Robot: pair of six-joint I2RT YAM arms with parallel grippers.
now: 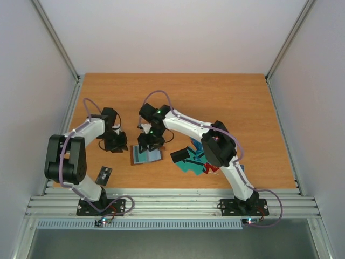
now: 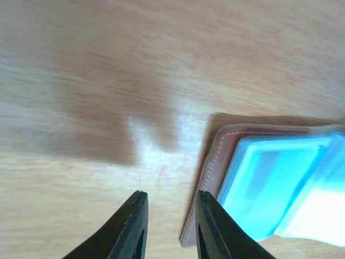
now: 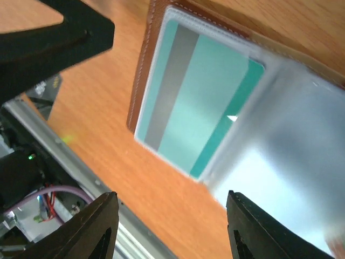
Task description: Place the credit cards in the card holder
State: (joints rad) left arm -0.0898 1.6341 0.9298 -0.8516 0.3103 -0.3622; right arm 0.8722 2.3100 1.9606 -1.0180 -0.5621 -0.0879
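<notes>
While the card holder (image 1: 145, 157) lies on the wooden table (image 1: 226, 102) between pale walls (image 1: 32, 81), left gripper (image 2: 171, 194) and right gripper (image 3: 171, 197) stand spread.

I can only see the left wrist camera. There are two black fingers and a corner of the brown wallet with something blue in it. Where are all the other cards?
Observer: The top view shows a pile of credit cards lying to the right of the card holder.
Operator: What is the other claw doing?
Observer: The right gripper hangs open, just above the card holder.
Operator: Is the blue thing a card?
Observer: Yes. The right wrist view shows a teal card with a grey stripe, already inside the holder.
Operator: Any cards near my arm?
Observer: One dark card lies alone by the left arm's base.
</notes>
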